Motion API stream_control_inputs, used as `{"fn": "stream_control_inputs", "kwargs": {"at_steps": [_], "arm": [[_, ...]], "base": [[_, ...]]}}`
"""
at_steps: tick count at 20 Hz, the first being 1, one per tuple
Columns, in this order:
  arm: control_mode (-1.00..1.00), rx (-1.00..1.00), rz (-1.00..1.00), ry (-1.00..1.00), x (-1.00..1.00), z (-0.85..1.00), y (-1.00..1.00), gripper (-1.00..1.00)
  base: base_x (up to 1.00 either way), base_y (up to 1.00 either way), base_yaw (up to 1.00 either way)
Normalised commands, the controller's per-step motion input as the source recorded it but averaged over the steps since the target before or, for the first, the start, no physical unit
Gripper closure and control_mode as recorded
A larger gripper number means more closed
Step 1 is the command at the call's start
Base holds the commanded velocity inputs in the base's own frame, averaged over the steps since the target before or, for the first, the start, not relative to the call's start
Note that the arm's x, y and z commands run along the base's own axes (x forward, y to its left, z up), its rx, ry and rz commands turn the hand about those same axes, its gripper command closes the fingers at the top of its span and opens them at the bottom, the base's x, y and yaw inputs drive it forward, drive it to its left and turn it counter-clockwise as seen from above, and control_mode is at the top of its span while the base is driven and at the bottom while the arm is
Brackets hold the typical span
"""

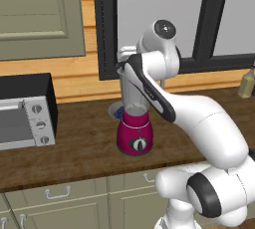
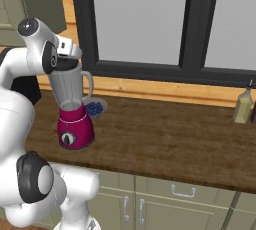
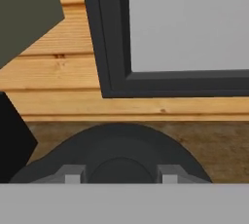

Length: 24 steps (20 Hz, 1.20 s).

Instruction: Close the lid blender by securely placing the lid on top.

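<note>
**Lid held at the jar's mouth, not yet let go**

Closest to the hand camera is the lid [image 3: 121,155], a flat black disc with a raised centre, and the end effector [image 3: 117,175] straddles that centre with a grey fingertip [image 3: 72,175] at either side. The fingers appear closed part-way on the raised knob, holding the lid.

From the right base view the lid [image 2: 64,65] sits at the top of the blender [image 2: 74,111], level with the rim of the clear jar. Whether it is fully seated or just above the rim cannot be told. The blender stands on the wooden table [image 2: 165,134], just in front of a plate of blue contents [image 2: 96,108]. A bottle [image 2: 243,106] stands well apart at the far right, a toaster oven [image 1: 25,116] to the left.

The lid looks light, rigid and smooth, so the knob is the sensible hold. The tall jar on its narrow magenta base could tip under a sideways push; pressing straight down seems safest.
</note>
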Motion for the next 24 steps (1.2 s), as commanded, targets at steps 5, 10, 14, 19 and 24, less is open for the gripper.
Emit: {"fn": "stream_control_inputs", "kwargs": {"at_steps": [5, 10, 14, 19, 24], "arm": [[-1.0, 0.0, 0.0, 0.0, 0.06, 0.0, 0.0, 1.0], [-1.0, 0.0, 0.0, 0.0, 0.06, 0.0, 0.0, 1.0], [-1.0, 0.0, 0.0, 0.0, 0.05, 0.0, 0.0, 1.0], [-1.0, 0.0, 0.0, 0.0, 0.04, 0.0, 0.0, 1.0], [-1.0, 0.0, 0.0, 0.0, 0.0, 0.0, 0.0, 1.0]], "base": [[0.0, 0.0, 0.0], [0.0, 0.0, 0.0], [0.0, 0.0, 0.0], [0.0, 0.0, 0.0], [0.0, 0.0, 0.0]]}}
